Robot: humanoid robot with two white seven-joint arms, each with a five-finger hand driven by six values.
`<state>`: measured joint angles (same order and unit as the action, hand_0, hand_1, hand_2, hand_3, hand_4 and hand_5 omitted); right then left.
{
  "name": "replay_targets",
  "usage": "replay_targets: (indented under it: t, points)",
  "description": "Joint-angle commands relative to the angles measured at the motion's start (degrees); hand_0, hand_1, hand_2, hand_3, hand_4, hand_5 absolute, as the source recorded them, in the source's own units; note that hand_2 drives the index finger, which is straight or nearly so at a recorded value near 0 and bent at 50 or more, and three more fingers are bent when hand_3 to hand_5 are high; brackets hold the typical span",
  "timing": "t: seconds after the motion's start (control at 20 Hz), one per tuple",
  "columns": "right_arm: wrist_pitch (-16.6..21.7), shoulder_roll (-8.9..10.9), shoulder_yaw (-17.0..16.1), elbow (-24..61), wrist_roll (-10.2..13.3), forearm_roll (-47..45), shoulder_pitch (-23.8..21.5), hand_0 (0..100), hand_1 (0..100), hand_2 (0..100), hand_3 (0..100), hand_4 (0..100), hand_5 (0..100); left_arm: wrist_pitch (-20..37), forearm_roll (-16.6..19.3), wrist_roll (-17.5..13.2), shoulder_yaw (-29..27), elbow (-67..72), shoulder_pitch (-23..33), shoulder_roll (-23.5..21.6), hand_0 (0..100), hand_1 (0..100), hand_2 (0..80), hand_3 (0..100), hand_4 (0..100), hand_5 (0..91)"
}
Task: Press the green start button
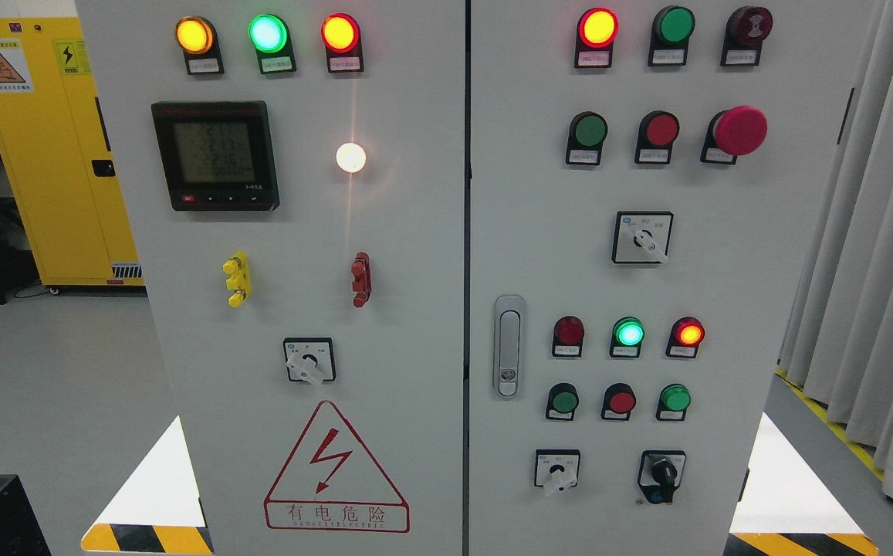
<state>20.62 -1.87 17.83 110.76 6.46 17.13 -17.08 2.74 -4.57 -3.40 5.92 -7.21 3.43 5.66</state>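
— What's the room like?

— A pale grey floor (pixel 45 363), smooth and matt. A yellow metal cabinet (pixel 52 154) with warning stickers stands at the back left, and grey pleated curtains (pixel 871 232) hang along the right. Yellow-and-black hazard tape (pixel 145 538) marks the floor at the foot of the control cabinet (pixel 415 324), which fills most of the view: two flat, off-white painted steel doors meeting at a dark seam, with a grey recessed door latch (pixel 509 346) on the right door.

— And on the doors?

— Left door: three round domed lamps lit amber, green and red, a black-framed digital meter (pixel 215 155), a glaring white lamp (pixel 350 157), yellow and red plastic terminals, a rotary switch and a red triangle warning sign (pixel 336 471). Right door: glossy round buttons in black bezels, a red mushroom-head stop button (pixel 739 130), and more selector switches.

— Where is the green start button?

— Several green buttons sit on the right door. One green button (pixel 590 131) is in the second row, left of a red one; which is the start button I cannot tell, the labels are too small.

— The fingers?

— Neither hand is in view, so I cannot tell.
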Motion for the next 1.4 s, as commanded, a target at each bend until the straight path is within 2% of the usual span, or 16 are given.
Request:
replay_targets:
  t: [0.0, 0.55, 0.7, 0.8, 0.85, 0.95, 1.0, 1.05, 1.1, 1.2, 1.3, 1.35]
  points:
    - [0.03, 3.63, -0.16, 0.07, 0.05, 0.01, 0.65, 43, 65, 0, 7, 10, 12, -0.01, 0.00, -0.03, 0.06, 0.00, 0.00, -0.04, 12, 56, 0.0, 0, 0, 0.0]
    - [0.39, 3.19, -1.04, 0.07, 0.05, 2.02, 0.91, 43, 65, 0, 6, 10, 12, -0.01, 0.00, -0.03, -0.03, 0.00, 0.00, -0.04, 12, 56, 0.0, 0, 0, 0.0]
    - [-0.14, 3.28, -4.98, -0.28, 0.13, 10.26, 1.70, 39, 67, 0, 6, 11, 13, -0.01, 0.00, -0.03, 0.06, 0.00, 0.00, -0.04, 12, 56, 0.0, 0, 0, 0.0]
    - [-0.93, 3.28, -6.83, -1.07, 0.57, 15.28, 3.89, 38, 68, 0, 6, 11, 13, -0.01, 0.00, -0.03, -0.03, 0.00, 0.00, -0.04, 12, 56, 0.0, 0, 0, 0.0]
    - [-1.46, 3.28, -7.62, -1.34, 0.66, 16.96, 5.03, 40, 72, 0, 6, 14, 18, -0.01, 0.00, -0.03, 0.06, 0.00, 0.00, -0.04, 12, 56, 0.0, 0, 0, 0.0]
    - [-2.33, 3.72, -9.21, -1.34, 0.66, 19.51, 6.88, 43, 75, 0, 16, 25, 25, -0.01, 0.00, -0.03, 0.06, 0.00, 0.00, -0.04, 12, 56, 0.0, 0, 0, 0.0]
    - [-3.38, 3.89, -9.82, -1.34, 0.75, 21.00, 8.19, 43, 76, 0, 26, 35, 33, -0.01, 0.00, -0.03, -0.03, 0.00, 0.00, -0.04, 12, 56, 0.0, 0, 0, 0.0]
    - [-4.61, 3.98, -10.18, -1.16, 0.75, 22.50, 9.34, 43, 78, 0, 45, 55, 57, -0.01, 0.00, -0.03, -0.03, 0.00, 0.00, 0.05, 12, 56, 0.0, 0, 0, 0.0]
    - [-5.32, 4.07, -10.96, -1.08, 0.84, 23.73, 10.13, 45, 80, 0, 53, 63, 64, -0.01, 0.00, -0.03, -0.03, 0.00, 0.00, -0.04, 12, 56, 0.0, 0, 0, 0.0]
    - [-5.85, 4.07, -12.90, -1.08, 1.88, 26.63, 11.19, 46, 82, 0, 79, 87, 89, -0.01, 0.00, -0.03, -0.03, 0.00, 0.00, -0.04, 12, 56, 0.0, 0, 0, 0.0]
    - [-6.38, 4.16, -14.74, -1.25, 2.68, 30.05, 12.50, 47, 84, 0, 84, 91, 98, -0.01, 0.00, -0.02, -0.03, 0.00, 0.00, 0.05, 12, 56, 0.0, 0, 0, 0.0]
    - [-7.17, 4.33, -16.06, -1.16, 2.77, 32.25, 13.30, 47, 85, 0, 90, 95, 100, -0.01, 0.00, -0.03, -0.03, 0.00, 0.00, -0.04, 12, 56, 0.0, 0, 0, 0.0]
